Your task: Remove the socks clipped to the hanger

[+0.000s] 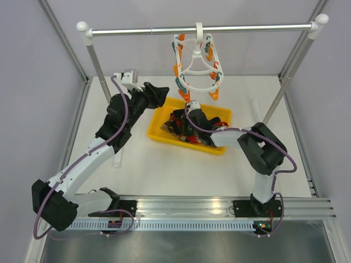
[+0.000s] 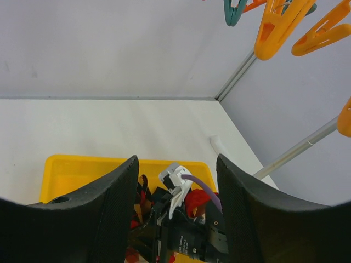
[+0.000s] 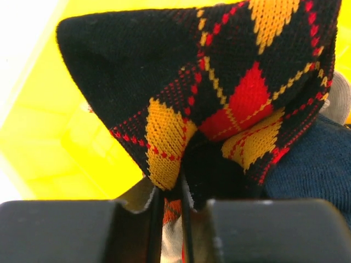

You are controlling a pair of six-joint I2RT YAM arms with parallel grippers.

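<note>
Socks (image 1: 174, 129): all that I can see lie heaped in the yellow bin (image 1: 158, 127) at mid-table, under and a little nearer than the hanger.

Left side. Left arm reaches up and across from its base at the near-left corner. Left gripper (image 1: 160, 93) hangs just off the bin's far-left corner, above the table (image 1: 164, 170). Its own camera shows the two black fingers (image 2: 109, 208) spread wide with nothing between them; the bin (image 2: 71, 170) and the other arm's wrist show through the gap. Touching nothing.

Centre. Hanger (image 1: 196, 72) hangs by its hook from the silver rail (image 1: 164, 30) at the back, about upright. Orange and teal pegs (image 1: 214, 94) dangle round the white rings. A few pegs (image 2: 277, 24) show at the top right of the left wrist view.

Right side. Right arm bends in from its base at the near-right edge, forearm pointing left. Right gripper (image 1: 181, 125) is down inside the bin, on top of the heap. Close view: black argyle sock (image 3: 219, 82) with orange and red diamonds fills the frame, yellow bin wall (image 3: 66, 148) behind it, a navy sock (image 3: 318, 159) at its right. Right gripper (image 3: 170, 219) jaws stand nearly together, only a thin slit between the fingers (image 3: 71, 230). A fold of the argyle sock runs down into that slit and looks pinched there. How firm the hold is, I cannot tell.
</note>
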